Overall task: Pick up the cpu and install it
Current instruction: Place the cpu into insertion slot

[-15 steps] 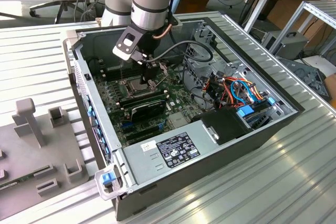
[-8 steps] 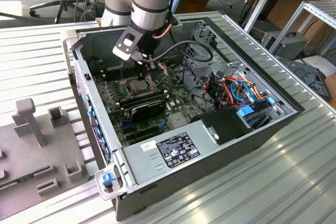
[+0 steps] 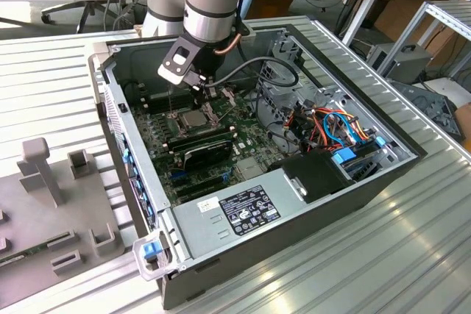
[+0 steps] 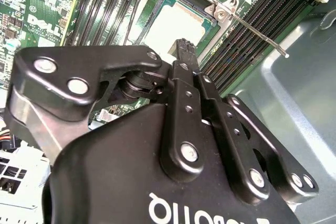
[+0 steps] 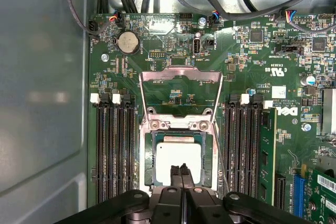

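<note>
Directly beneath the end effector (image 5: 181, 170), whose fingers are pressing together on nothing, the cpu (image 5: 177, 153) is lying flat in the socket (image 5: 178, 124), the tips pointing at its metal top, slightly off centre.

Bright, even light; the cpu (image 5: 178, 153) glares pale, the case wall (image 5: 47, 98) faintly.

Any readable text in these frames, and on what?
On the white label inside the grey computer case: print too small to read.
On the green motherboard: white lettering that reads "DELL".
On the black gripper, second wrist view: white lettering, upside down, cut off at the edge.
</note>
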Controlling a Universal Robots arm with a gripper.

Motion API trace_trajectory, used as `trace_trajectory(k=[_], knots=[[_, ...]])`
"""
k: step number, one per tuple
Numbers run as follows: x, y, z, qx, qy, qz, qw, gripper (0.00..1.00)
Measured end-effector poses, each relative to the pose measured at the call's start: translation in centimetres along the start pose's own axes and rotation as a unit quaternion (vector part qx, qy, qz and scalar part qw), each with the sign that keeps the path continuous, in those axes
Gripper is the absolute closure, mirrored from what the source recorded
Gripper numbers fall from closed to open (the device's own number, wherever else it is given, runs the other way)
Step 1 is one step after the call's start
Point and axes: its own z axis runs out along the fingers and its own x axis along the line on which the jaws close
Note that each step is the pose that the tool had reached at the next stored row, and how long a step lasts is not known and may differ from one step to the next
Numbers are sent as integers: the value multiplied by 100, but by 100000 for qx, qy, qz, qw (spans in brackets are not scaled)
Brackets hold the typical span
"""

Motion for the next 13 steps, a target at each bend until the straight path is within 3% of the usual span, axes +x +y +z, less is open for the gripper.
trace_trajectory(k=[4,10,13], knots=[[1,0,9,-2,-18,0,100000,89],[-6,-3,173,1,-254,4,100000,89],[-9,-3,215,5,-411,0,99999,89]])
